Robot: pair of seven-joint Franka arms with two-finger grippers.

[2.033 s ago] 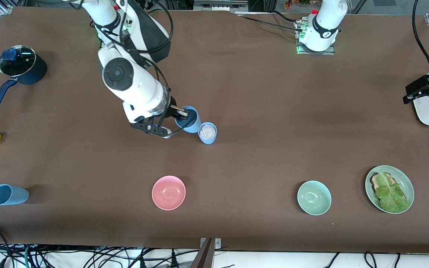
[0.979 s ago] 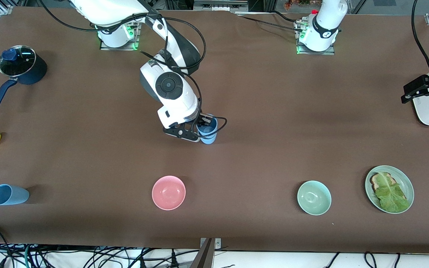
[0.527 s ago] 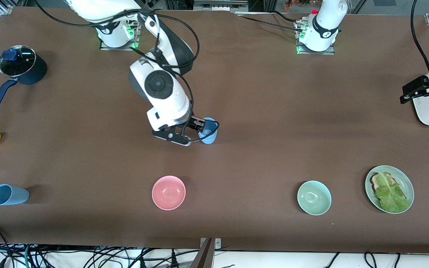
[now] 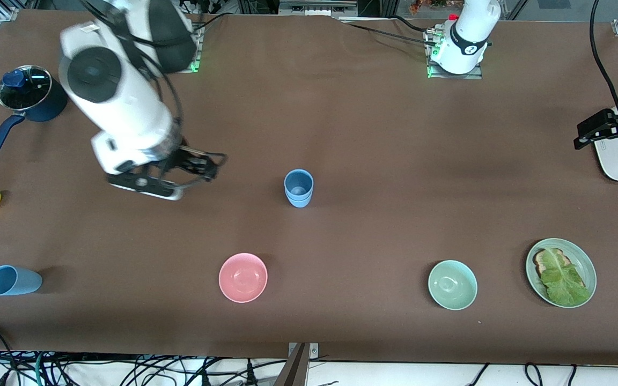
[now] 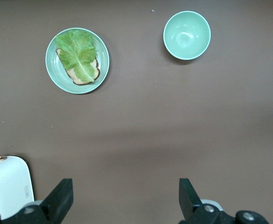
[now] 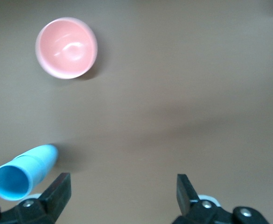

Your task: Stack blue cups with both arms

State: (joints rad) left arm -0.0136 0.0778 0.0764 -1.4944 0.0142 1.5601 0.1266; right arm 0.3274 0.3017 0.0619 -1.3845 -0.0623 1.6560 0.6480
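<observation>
Tabletop (image 4: 373,139), front view: you see a brown matte surface with tangled cables (image 4: 126,370) below its near edge. The stacked blue cups (image 4: 299,188) stand upright mid-table, one nested in the other; a third blue cup (image 4: 11,280) lies on its side toward the right arm's end. The right gripper (image 4: 201,166) hangs empty, fingers spread, over bare table. The left gripper (image 4: 607,128) waits at its own end.

Left wrist view: parted fingers (image 5: 61,198) above brown table, a mint-green bowl (image 5: 186,35) and a lettuce plate (image 5: 77,60).

Right wrist view: wide-apart fingers (image 6: 57,189), the stack (image 6: 22,170) and a pink bowl (image 6: 66,47).
</observation>
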